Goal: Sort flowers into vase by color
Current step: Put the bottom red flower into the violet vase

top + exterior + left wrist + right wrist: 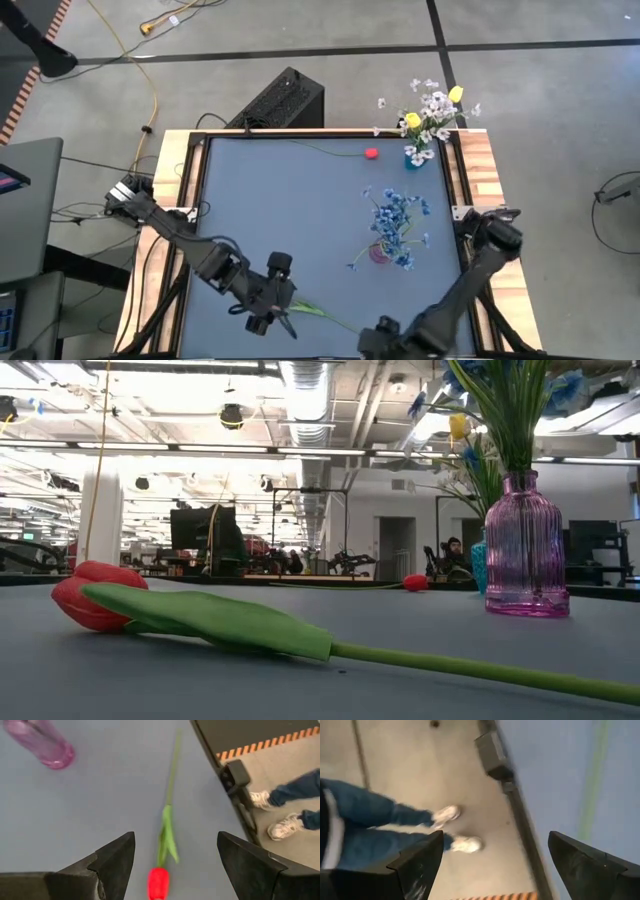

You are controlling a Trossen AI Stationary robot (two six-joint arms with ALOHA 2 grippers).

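Note:
A red tulip lies flat on the blue table near its front edge: bud [158, 882], leaf [210, 622] and stem [325, 317]. My left gripper [176, 835] hangs open above the bud end, its fingers either side of the bud and clear of it; in the high view the left gripper [280, 320] covers the bud. My right gripper [495, 834] is open at the front edge, by the stem's other end [592, 785]; it shows in the high view as right gripper [372, 340]. A second red tulip [371, 154] lies at the far side.
A pink vase [527, 550] holding blue flowers [398, 222] stands right of centre. A blue vase [415, 158] with white and yellow flowers stands at the far right corner. A person's legs [282, 807] stand on the floor just past the table's front edge [520, 815].

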